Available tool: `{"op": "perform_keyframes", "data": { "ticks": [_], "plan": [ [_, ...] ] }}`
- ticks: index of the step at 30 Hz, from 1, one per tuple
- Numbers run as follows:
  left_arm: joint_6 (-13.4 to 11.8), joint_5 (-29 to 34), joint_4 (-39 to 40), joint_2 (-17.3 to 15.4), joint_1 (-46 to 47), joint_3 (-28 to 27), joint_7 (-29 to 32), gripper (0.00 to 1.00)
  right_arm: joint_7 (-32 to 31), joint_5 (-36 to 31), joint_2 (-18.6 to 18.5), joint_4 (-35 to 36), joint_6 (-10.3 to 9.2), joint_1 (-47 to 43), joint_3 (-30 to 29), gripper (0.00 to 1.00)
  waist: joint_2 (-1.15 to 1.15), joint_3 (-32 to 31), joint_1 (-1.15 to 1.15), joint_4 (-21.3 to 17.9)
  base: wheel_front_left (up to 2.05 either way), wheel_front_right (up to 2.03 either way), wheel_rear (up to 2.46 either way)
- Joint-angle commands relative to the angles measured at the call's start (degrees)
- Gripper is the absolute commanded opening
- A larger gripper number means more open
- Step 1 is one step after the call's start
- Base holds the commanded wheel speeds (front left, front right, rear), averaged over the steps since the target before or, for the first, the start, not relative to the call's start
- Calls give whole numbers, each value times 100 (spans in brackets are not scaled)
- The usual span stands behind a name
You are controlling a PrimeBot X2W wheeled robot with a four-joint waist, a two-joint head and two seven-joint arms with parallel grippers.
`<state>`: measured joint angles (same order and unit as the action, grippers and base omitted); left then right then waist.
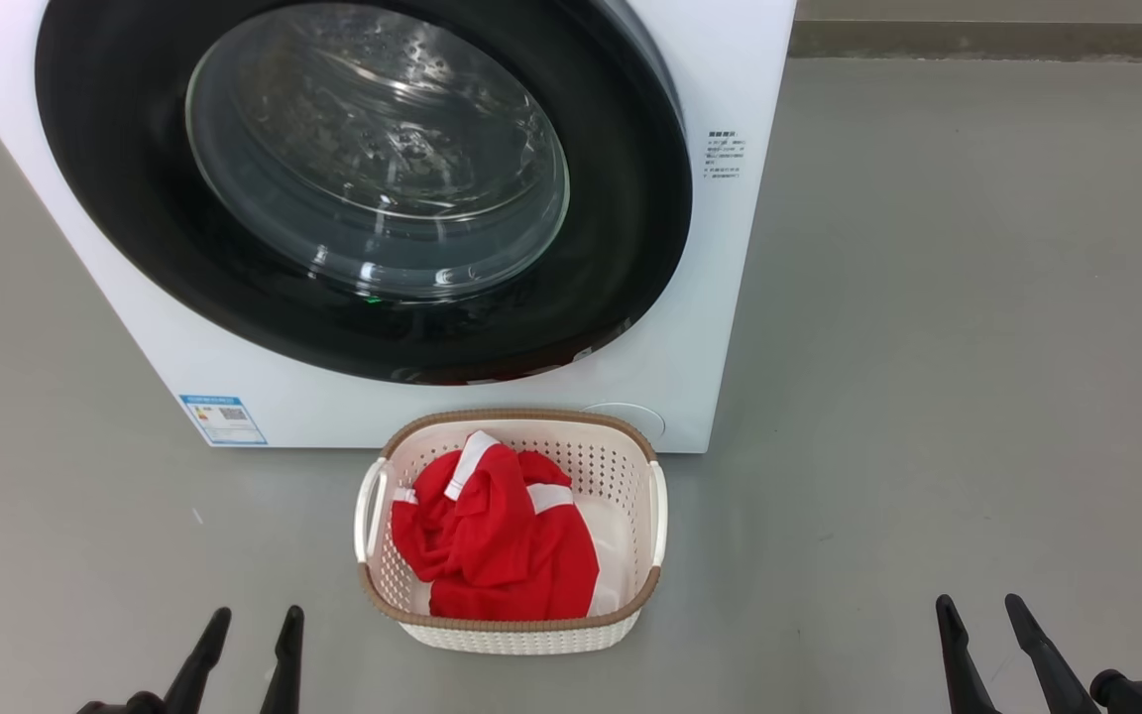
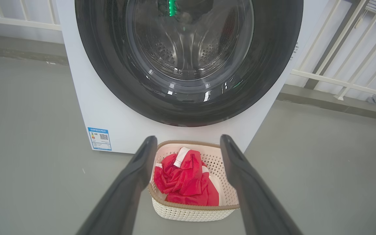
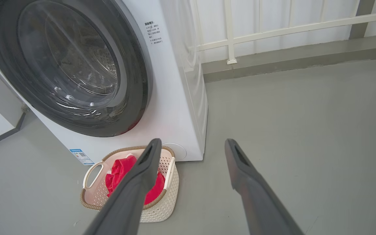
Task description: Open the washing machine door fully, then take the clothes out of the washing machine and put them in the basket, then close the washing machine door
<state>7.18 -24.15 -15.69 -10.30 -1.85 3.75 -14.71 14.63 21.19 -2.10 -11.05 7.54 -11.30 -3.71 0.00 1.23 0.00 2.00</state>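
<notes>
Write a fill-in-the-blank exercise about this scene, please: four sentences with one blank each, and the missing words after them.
1. The clothes in the basket are bright ____ with white stripes.
2. The washing machine door is not open but ____.
3. The basket stands on the floor in ____ of the washing machine.
4. The left gripper and the right gripper are both open and hold ____.
Missing words: red; closed; front; nothing.
</notes>
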Motion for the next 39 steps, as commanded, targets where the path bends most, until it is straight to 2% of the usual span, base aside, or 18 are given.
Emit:
{"op": "perform_keyframes", "data": {
  "ticks": [1, 21, 22, 30, 34, 39],
  "plan": [
    [31, 84, 157, -83, 105, -213, -29, 100, 37, 5, -80, 158, -5, 97, 99, 100, 0, -3, 0, 7, 0, 0, 0],
    [31, 83, 224, -96, 37, -159, -29, 100, 37, 37, -78, 147, -5, 73, 109, 100, 0, -35, 0, -17, 0, 0, 0],
    [0, 50, 70, -1, -58, 33, 0, 0, 0, 0, 2, 6, 0, -1, -3, 0, 0, -35, 0, -17, 0, 0, 0],
    [-8, -89, -276, 212, -99, 91, 51, 0, -33, 148, 83, -374, 0, 19, 53, 0, 0, -37, 1, -22, 0, 0, 0],
    [-7, -310, -255, 229, -76, 55, 118, 0, -90, 389, 66, -365, 0, 69, 57, 0, 0, -51, 13, -28, 0, 0, 0],
    [-5, -584, -241, 250, -38, 10, 202, 0, -160, 688, 46, -367, 0, 141, 63, 0, 0, -45, 1, -35, 0, 0, 0]
  ]
}}
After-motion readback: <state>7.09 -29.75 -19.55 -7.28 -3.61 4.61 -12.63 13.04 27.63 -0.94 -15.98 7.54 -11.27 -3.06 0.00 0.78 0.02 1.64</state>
